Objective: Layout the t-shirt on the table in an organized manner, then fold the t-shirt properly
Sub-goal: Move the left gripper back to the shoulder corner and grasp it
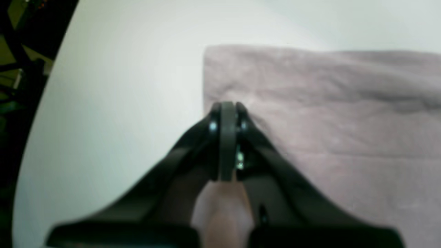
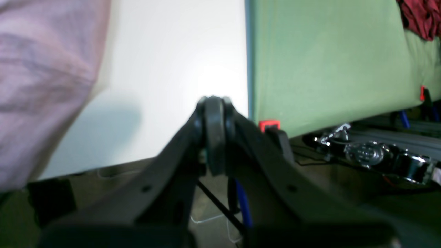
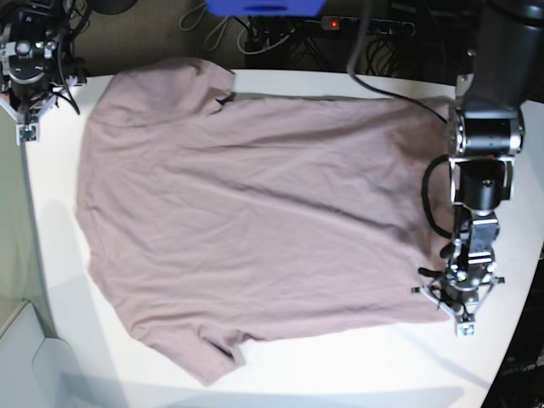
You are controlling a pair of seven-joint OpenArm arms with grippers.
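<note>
No legible text, label, brand, number or sign can be made out in any of the three views. The t-shirt is seen to be plain, without print, and the desk is unmarked. The left wrist view is too blurred for fine lettering to be read.

The left wrist view is soft and blurred throughout. In the left wrist view the left gripper is out of focus, and the t-shirt beyond its fingertips is smeared. A bright glare patch is seen on the table just past the right gripper; a pale shadow lies left of its fingers. Base view is sharper, evenly lit from above; soft shadows are cast along the table's near edge.
</note>
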